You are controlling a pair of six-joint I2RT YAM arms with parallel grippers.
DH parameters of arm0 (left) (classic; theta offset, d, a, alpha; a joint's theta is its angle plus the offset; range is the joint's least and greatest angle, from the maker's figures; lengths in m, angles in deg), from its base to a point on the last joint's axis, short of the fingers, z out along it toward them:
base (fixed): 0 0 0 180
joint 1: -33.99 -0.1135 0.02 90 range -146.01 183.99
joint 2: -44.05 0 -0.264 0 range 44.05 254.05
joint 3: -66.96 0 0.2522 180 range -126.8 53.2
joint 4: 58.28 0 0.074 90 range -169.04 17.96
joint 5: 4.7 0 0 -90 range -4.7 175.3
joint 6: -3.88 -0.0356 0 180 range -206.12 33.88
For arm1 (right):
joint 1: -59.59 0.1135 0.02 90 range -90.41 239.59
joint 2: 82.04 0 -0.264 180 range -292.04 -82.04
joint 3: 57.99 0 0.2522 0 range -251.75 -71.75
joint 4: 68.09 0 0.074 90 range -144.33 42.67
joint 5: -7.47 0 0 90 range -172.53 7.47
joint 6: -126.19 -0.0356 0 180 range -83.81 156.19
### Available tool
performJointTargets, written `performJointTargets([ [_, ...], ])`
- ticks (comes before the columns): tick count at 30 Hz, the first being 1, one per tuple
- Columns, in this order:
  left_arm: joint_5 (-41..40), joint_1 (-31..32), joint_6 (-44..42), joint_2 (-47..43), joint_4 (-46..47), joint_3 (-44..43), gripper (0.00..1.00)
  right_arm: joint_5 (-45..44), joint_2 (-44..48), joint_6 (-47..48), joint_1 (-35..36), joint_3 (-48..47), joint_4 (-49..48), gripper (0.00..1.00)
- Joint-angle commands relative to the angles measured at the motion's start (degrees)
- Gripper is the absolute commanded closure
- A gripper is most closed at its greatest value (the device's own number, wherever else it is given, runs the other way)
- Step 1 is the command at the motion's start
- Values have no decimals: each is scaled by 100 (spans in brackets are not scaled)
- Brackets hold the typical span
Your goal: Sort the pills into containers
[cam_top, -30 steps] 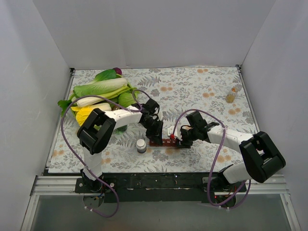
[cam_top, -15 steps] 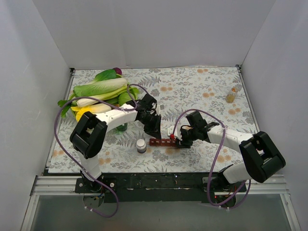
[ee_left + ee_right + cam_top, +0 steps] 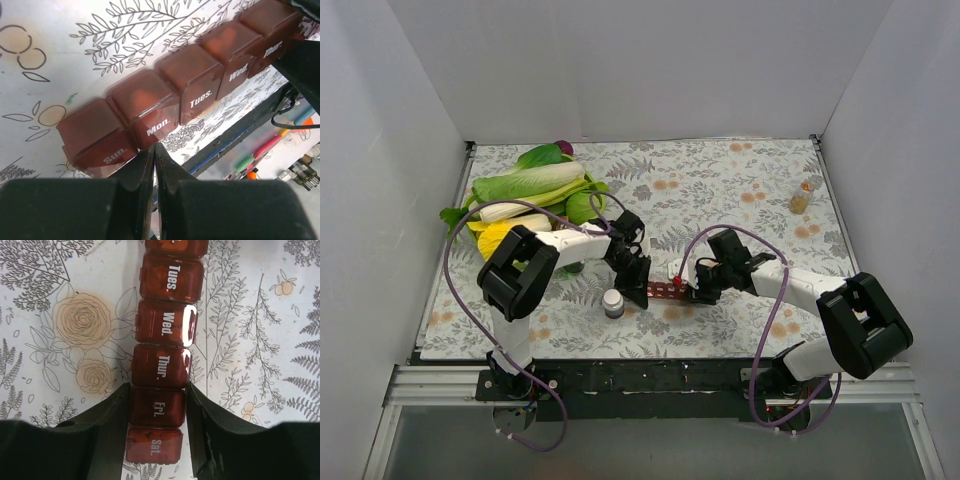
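The containers are a dark red-brown strip point(image 3: 665, 291) of lidded day compartments lying on the floral mat between my two grippers. All lids that show are closed. My right gripper point(image 3: 157, 405) is shut on the strip point(image 3: 162, 367), with a finger on each side of the "Fri." compartment; it also shows in the top view point(image 3: 701, 291). My left gripper point(image 3: 155, 149) is shut, its tips touching the strip's point(image 3: 200, 85) front edge between "Sun." and "Mon."; in the top view it point(image 3: 638, 290) is at the strip's left end. No loose pills show.
A small grey bottle with a white cap point(image 3: 613, 303) stands just left of the strip. A dark green bottle point(image 3: 574, 266) is partly hidden behind the left arm. Leafy vegetables point(image 3: 530, 195) lie at the back left. A small amber bottle point(image 3: 802, 198) stands at the far right.
My left gripper lifted back from the strip half a second ago and has come down again at its left end. The strip shifted slightly. The right gripper stayed on it.
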Motion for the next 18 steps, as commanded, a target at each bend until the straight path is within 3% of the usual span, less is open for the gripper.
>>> performJointTargets([
  [1, -465, -29, -109, -129, 10, -109, 95, -265, -160, 19, 14, 22, 257, 66],
  [8, -272, -134, 145, -1043, -52, -425, 91, -265, -160, 11, 14, -13, 266, 60],
  [12, -526, -266, 216, -1492, 53, -469, 81, -353, -195, -42, -12, -40, 266, 51],
  [15, -780, -398, 260, -1905, 194, -461, 68, -353, -160, -42, -73, -40, 292, 36],
  [16, -868, -424, 260, -2019, 238, -452, 59, -344, -134, -42, -108, -57, 319, 20],
  [18, -1210, -494, 286, -2432, 413, -365, 46, -248, -20, -16, -170, -75, 406, 11],
])
